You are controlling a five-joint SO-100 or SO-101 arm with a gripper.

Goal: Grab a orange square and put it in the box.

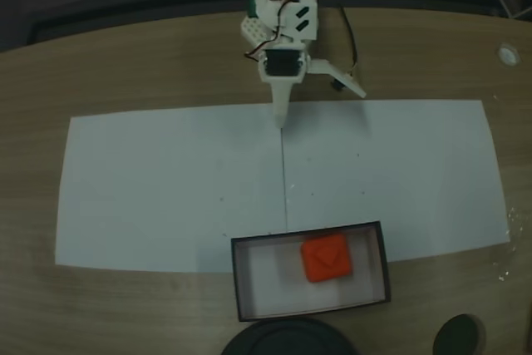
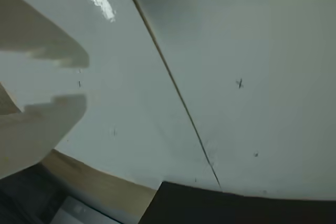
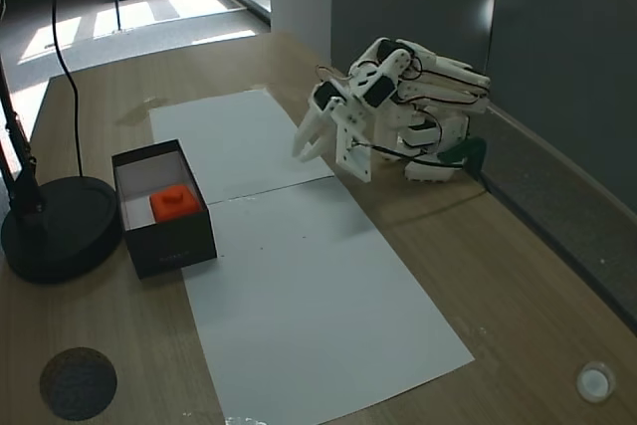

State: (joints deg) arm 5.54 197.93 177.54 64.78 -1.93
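The wrist view blurs the end effector (image 2: 79, 85) and cuts it at the left edge. A fixed view's bottom edge crops the dark round base (image 1: 287, 338).

Wooden table (image 1: 125, 64) carries two white paper sheets (image 1: 166, 189) laid edge to edge across its middle. The box (image 1: 241, 284) stands partly on the paper toward the near edge. A black round base (image 3: 60, 226) rests beside the box.

One orange square (image 1: 325, 258), one box (image 1: 249, 288), two white paper sheets (image 1: 166, 189), one round black base (image 3: 55, 226), all opposite the one claw (image 1: 281, 122).
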